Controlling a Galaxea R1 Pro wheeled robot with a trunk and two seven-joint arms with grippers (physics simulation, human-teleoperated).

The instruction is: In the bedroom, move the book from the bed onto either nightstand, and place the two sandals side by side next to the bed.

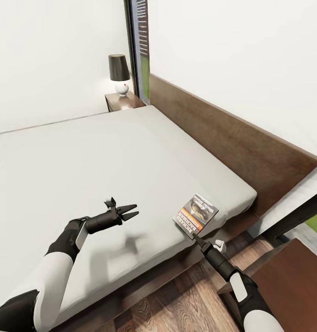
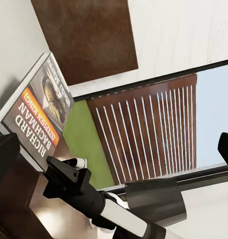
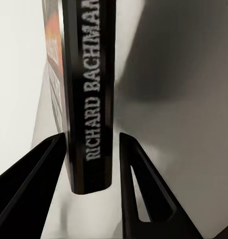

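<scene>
We are looking at the book [image 1: 196, 215] held up by our right gripper near the corner of the bed [image 1: 107, 157], just above the off-white mattress close to its near edge and near the headboard [image 1: 232, 138]. Its cover is facing up, with the orange band and white lettering showing. In the right wrist view its dark spine [image 3: 89, 99] is sitting between our two black fingers [image 3: 139, 189], one on each side, so the right gripper [image 1: 195, 238] is holding the book by its edge. From the head view that gripper is reaching in from the floor side, its tips meeting the book's near corner.

Our left gripper [image 1: 130, 213] is hovering above the mattress, well apart from the book, with its fingers wide open and nothing between them. Its wrist camera is catching the book [image 2: 37, 117] and the right gripper [image 2: 64, 174] beside it.

Beyond, a nightstand [image 1: 123, 100] is standing at the far side of the bed, carrying a lamp [image 1: 119, 74] with a dark shade. Another nightstand [image 1: 292, 276] is standing just beside our right arm, on the wood-plank floor [image 1: 176, 304].
</scene>
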